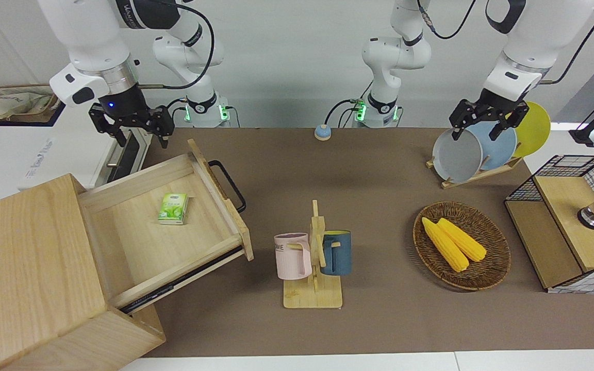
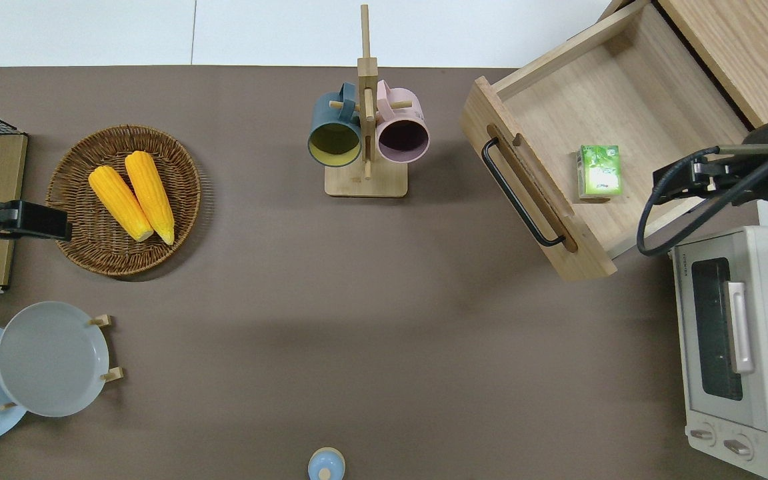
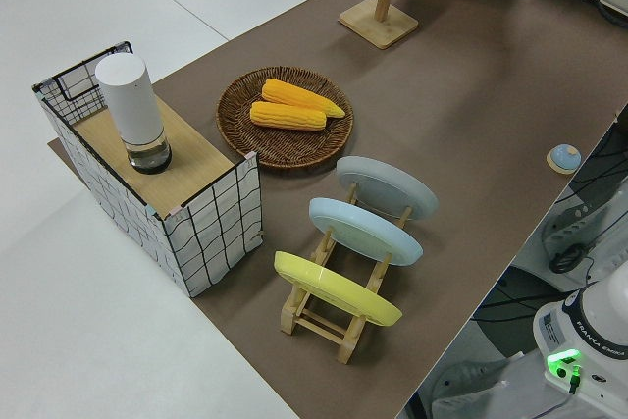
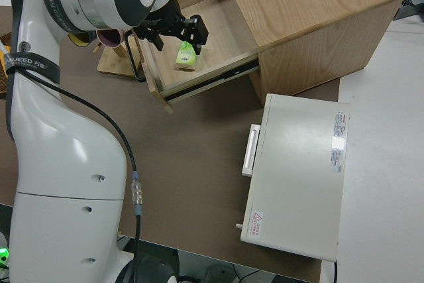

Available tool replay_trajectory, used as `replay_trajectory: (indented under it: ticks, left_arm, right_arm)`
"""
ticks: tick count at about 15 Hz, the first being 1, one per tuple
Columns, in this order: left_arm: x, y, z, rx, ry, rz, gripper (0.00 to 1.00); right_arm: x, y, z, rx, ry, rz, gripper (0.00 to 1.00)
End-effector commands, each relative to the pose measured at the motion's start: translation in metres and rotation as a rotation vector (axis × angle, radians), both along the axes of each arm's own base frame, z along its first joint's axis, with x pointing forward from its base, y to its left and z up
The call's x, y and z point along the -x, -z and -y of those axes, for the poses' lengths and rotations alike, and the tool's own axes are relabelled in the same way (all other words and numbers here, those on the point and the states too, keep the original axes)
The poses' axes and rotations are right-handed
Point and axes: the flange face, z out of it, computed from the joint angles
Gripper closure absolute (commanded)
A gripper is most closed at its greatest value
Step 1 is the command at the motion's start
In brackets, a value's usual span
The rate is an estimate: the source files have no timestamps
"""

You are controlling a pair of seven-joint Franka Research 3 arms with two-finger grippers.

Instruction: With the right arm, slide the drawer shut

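The drawer (image 1: 183, 242) of the big wooden box (image 1: 23, 268) stands pulled far out, at the right arm's end of the table. Its front panel carries a black bar handle (image 1: 228, 185), also seen in the overhead view (image 2: 521, 193). A small green box (image 2: 599, 172) lies on the drawer floor (image 2: 624, 100). My right gripper (image 1: 139, 135) is open and empty, up in the air. The overhead view shows it (image 2: 667, 183) over the drawer's side wall nearest the oven, beside the green box. The left arm is parked, its gripper (image 1: 477, 129) open.
A white oven (image 2: 731, 347) stands nearer the robots than the drawer. A mug rack (image 2: 365, 133) with two mugs stands mid-table beside the drawer front. A wicker basket (image 2: 74, 220) with corn, a plate rack (image 1: 475, 175) and a wire-mesh box (image 1: 570, 221) are at the left arm's end.
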Motion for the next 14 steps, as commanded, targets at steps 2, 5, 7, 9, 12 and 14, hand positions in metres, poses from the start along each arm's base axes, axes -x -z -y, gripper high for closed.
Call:
replay_trajectory:
  ticks: [2, 5, 7, 9, 12, 14]
  left_arm:
    - [-0.004, -0.002, 0.000, -0.016, 0.008, 0.008, 0.00]
    - [-0.004, -0.002, 0.000, -0.016, 0.008, 0.008, 0.00]
    - [-0.004, -0.002, 0.000, -0.016, 0.008, 0.008, 0.00]
    - [-0.004, -0.002, 0.000, -0.014, 0.008, 0.008, 0.00]
    - [-0.004, -0.002, 0.000, -0.016, 0.008, 0.008, 0.00]
    - [-0.004, -0.002, 0.000, -0.016, 0.008, 0.008, 0.00]
  right_arm:
    - [0.004, 0.001, 0.005, -0.009, 0.007, -0.019, 0.746]
    - [0.003, 0.002, 0.005, -0.009, 0.004, -0.021, 1.000]
    - [0.004, 0.001, 0.004, -0.010, 0.003, -0.019, 1.000]
    - [0.004, 0.001, -0.002, -0.010, -0.004, -0.019, 1.000]
    - [0.005, -0.002, -0.009, -0.011, -0.006, -0.013, 1.000]
    - [0.007, -0.004, -0.020, -0.014, -0.001, -0.009, 1.000]
